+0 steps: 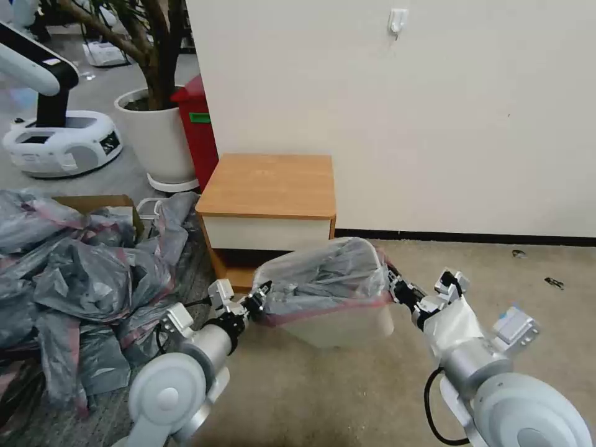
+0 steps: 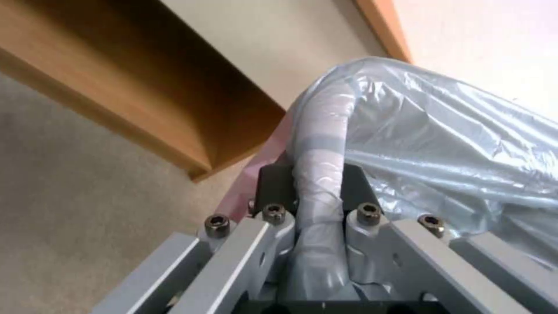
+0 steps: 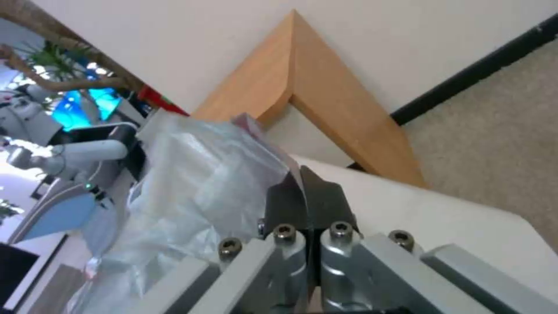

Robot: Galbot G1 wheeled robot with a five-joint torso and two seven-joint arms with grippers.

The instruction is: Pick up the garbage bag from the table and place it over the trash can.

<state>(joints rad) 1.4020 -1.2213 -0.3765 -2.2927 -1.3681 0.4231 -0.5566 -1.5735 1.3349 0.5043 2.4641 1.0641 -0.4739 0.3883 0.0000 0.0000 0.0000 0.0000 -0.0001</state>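
Stretching is the step in hand: we have the garbage bag (image 1: 323, 273) spread over the trash can (image 1: 347, 326), which stands on the carpet just in front of the worktop (image 1: 270, 183), with the left gripper (image 1: 259, 297) and right gripper (image 1: 397, 287) each clamped on the pink-red rim band at opposite ends. To finish well, we judge both ends should come down evenly outside the can's rolled rim. Thin film tears, so we keep the pull gentle.
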